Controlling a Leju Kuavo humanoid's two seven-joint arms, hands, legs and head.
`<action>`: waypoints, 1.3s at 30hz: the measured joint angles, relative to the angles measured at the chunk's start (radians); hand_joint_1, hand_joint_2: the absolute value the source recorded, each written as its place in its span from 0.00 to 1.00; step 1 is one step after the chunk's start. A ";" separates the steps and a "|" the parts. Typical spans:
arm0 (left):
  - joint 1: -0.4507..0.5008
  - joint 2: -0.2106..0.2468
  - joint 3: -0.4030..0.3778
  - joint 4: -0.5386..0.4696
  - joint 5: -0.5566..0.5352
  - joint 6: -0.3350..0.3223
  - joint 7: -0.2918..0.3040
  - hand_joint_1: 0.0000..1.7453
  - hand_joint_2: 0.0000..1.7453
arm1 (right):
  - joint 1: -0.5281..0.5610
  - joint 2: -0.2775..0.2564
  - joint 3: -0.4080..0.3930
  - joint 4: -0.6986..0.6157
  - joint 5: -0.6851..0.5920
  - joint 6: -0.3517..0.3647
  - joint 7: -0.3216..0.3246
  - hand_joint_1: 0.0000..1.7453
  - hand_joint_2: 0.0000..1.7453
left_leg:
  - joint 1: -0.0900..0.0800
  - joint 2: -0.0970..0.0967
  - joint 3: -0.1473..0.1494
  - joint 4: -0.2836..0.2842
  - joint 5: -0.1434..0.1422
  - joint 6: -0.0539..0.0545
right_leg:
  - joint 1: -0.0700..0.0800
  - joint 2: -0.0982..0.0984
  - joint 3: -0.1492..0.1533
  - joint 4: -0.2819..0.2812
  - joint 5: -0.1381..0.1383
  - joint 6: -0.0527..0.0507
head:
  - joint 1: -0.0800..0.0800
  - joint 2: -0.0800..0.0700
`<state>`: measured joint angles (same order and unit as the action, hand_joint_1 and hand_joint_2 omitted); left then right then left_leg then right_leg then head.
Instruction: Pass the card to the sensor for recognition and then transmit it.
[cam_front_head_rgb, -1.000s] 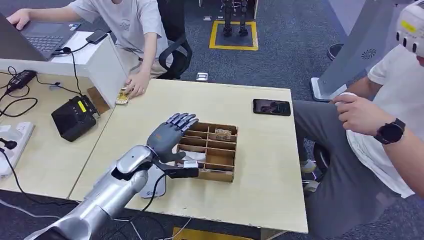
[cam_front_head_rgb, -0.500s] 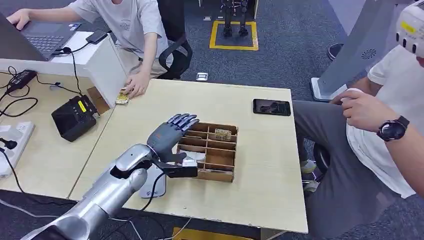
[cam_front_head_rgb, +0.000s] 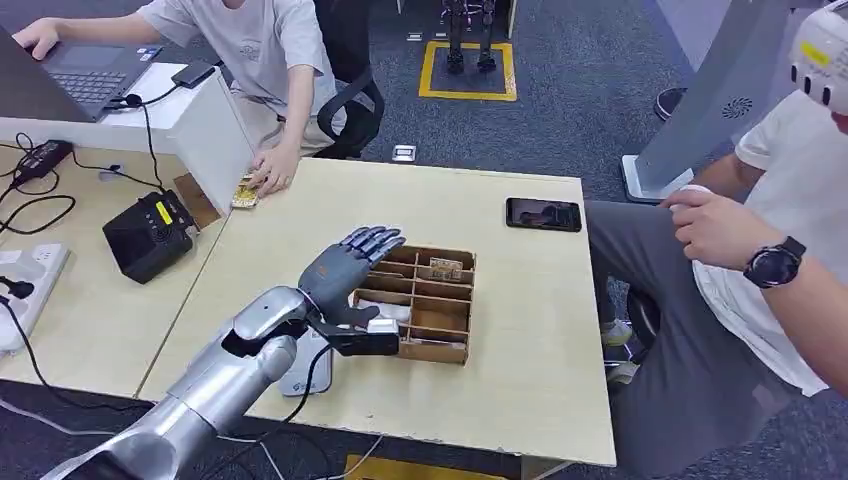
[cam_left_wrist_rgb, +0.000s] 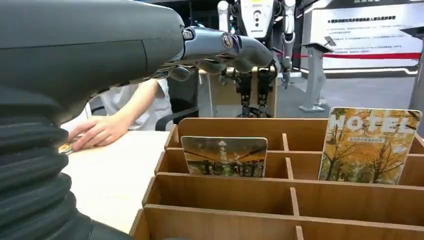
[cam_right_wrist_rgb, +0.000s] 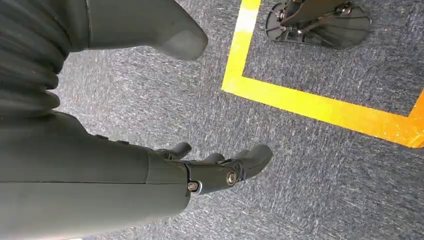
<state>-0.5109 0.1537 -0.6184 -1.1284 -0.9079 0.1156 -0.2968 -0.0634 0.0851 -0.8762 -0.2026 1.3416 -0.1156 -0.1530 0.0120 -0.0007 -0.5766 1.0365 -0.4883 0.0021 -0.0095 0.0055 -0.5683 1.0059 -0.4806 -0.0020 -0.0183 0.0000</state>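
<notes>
- Black box device (cam_front_head_rgb: 150, 235) w/ yellow label sits on the left table; we see cables beside it.
- Person's hand (cam_front_head_rgb: 272, 170) rests on the light wood table (cam_front_head_rgb: 520, 340) by its far left corner, over a small card.
- Our left hand (cam_front_head_rgb: 345, 275) hovers over the near-left part of the wooden divider tray (cam_front_head_rgb: 440, 350), fingers spread, holding nothing; thumb low by the tray's front.
- Left wrist cam: landscape card (cam_left_wrist_rgb: 224, 156) upright in one slot, "HOTEL" card (cam_left_wrist_rgb: 369, 145) upright further along.
- Black phone (cam_front_head_rgb: 543, 214) lies near the table's far right edge.
- Seated person's hand w/ watch (cam_front_head_rgb: 775, 266) at right.
- Right hand (cam_right_wrist_rgb: 215, 172) hangs over grey carpet, fingers apart, empty.
</notes>
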 joint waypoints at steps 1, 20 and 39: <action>0.000 0.000 0.000 0.000 0.000 0.001 0.002 0.00 1.00 | 0.000 0.001 0.000 0.000 0.000 0.000 0.000 0.00 1.00 | 0.000 0.000 0.000 0.000 0.000 0.000 | 0.000 0.000 0.000 0.000 0.000 0.000 | 0.000 0.000; -0.002 0.003 -0.005 0.021 -0.009 0.011 0.015 0.00 1.00 | -0.001 0.005 -0.011 0.000 0.001 0.002 -0.002 0.00 1.00 | 0.000 0.000 0.000 0.000 0.000 0.000 | 0.000 0.000 0.000 0.000 0.000 0.000 | 0.000 0.000; -0.051 -0.009 -0.012 0.069 -0.009 0.003 0.018 0.00 1.00 | -0.002 0.005 -0.016 0.000 0.013 0.011 -0.002 0.00 1.00 | 0.000 0.000 0.000 0.000 0.000 0.000 | 0.000 0.000 0.000 0.000 0.000 0.000 | 0.000 0.000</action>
<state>-0.5618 0.1446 -0.6302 -1.0597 -0.9171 0.1186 -0.2785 -0.0657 0.0900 -0.8919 -0.2026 1.3550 -0.1049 -0.1545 0.0120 -0.0006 -0.5766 1.0366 -0.4883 0.0021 -0.0095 0.0055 -0.5683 1.0059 -0.4806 -0.0019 -0.0183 0.0000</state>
